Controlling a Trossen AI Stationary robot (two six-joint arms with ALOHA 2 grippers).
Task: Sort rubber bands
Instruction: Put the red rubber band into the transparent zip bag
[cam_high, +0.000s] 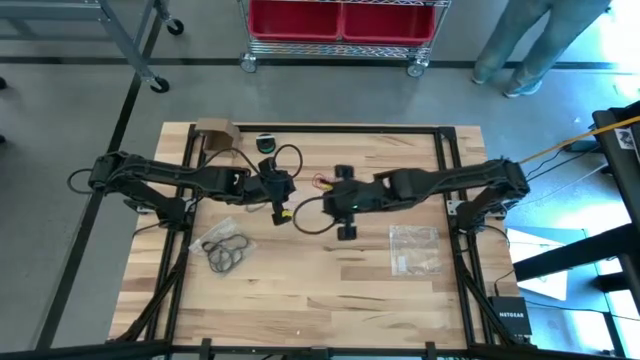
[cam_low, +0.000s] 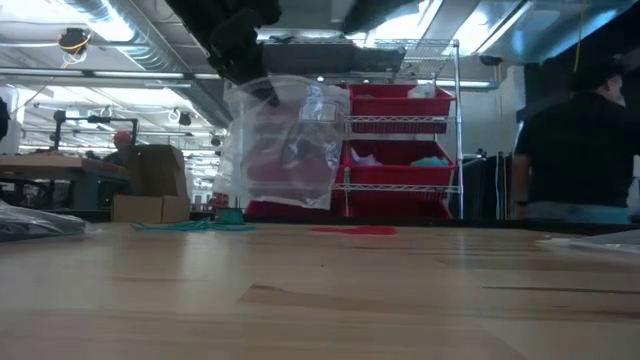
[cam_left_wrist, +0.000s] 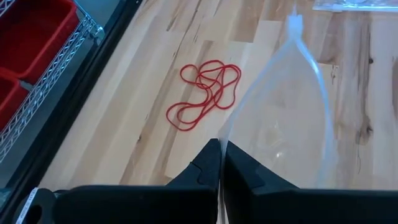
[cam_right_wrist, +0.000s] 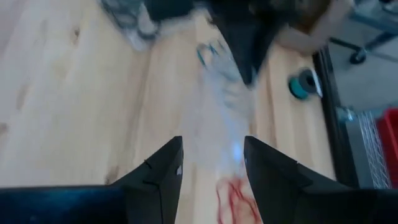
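Pinching clear crinkly bag (cam_left_wrist: 280, 124) — left pincer (cam_left_wrist: 221, 163)

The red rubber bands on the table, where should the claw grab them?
Probably at the middle of the red rubber bands, where the loops cross, coming straight down from above. They lie flat and tangled on the wooden table, so one pinch there should catch several.

table (cam_high: 330, 290): wood | on it: red rubber bands (cam_left_wrist: 205, 93) | black rubber bands (cam_high: 228, 252) | flat zip bag (cam_high: 414, 250)
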